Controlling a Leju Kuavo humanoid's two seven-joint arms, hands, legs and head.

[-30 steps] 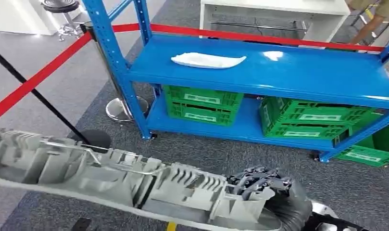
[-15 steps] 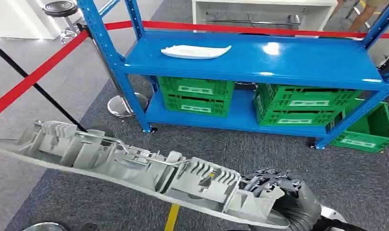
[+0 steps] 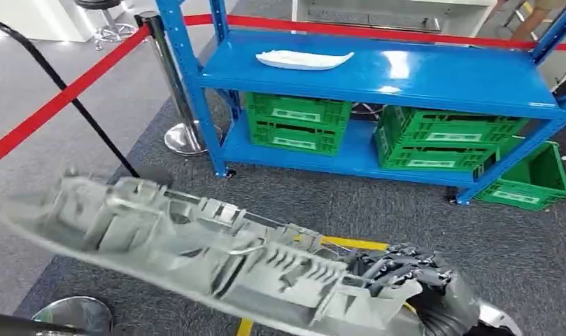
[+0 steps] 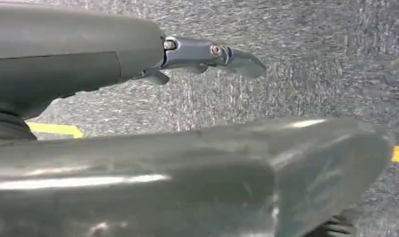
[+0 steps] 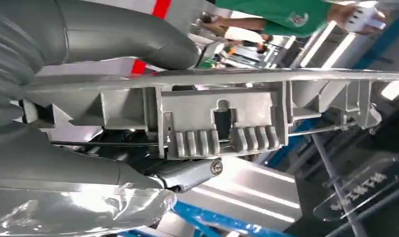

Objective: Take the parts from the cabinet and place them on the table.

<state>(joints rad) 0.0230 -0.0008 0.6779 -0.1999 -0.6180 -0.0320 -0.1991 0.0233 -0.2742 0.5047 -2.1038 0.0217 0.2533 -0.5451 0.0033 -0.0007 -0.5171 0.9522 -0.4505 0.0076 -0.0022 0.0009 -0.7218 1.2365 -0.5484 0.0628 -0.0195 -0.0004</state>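
My right hand [image 3: 414,281] grips one end of a long grey ribbed plastic part [image 3: 196,248], which stretches leftward across the low foreground above the carpet. In the right wrist view the same part [image 5: 217,118] sits clamped between the thumb and the dark fingers [image 5: 187,174]. A white elongated part [image 3: 304,59] lies on the top shelf of the blue rack [image 3: 448,80] ahead. In the left wrist view my left hand [image 4: 197,54] hangs over the carpet, a finger extended, holding nothing.
Green crates [image 3: 297,122] [image 3: 441,140] sit on the rack's lower shelf, and another crate [image 3: 532,178] stands on the floor to its right. Red barrier tape [image 3: 63,98] runs from a chrome post [image 3: 171,77] at left. A yellow line [image 3: 350,243] marks the carpet.
The whole picture has shifted, so the camera has moved; the rack now sits higher in the frame. The grey part stays in my right hand, blurred and slightly more tilted.
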